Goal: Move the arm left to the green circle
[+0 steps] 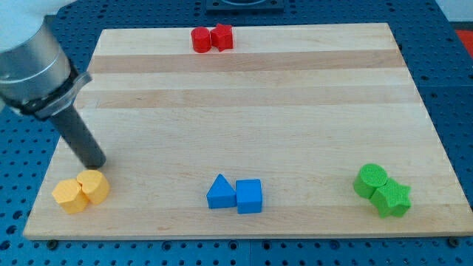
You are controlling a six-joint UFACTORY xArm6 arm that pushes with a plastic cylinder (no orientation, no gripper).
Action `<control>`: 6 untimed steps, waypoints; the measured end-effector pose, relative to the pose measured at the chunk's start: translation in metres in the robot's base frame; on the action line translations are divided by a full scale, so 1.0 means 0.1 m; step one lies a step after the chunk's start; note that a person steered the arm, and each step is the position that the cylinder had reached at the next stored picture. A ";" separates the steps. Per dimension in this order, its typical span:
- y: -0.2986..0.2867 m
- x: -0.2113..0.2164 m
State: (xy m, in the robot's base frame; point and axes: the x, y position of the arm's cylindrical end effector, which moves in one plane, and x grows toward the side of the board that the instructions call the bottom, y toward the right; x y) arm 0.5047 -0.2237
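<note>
The green circle (371,179) lies near the board's bottom right, touching a green star (392,198) just to its lower right. My tip (95,162) is at the view's far left, near the bottom, just above two yellow blocks (81,191). The tip is far to the left of the green circle, almost the whole board width away.
A blue triangle (220,192) and a blue cube (249,196) sit together at the bottom middle. Two red blocks (212,38) sit at the top edge. The wooden board (251,111) lies on a blue perforated table.
</note>
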 end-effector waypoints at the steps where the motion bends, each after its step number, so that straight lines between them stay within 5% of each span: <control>1: 0.47 -0.43; 3: 1.99 -0.49; 6: 3.27 0.15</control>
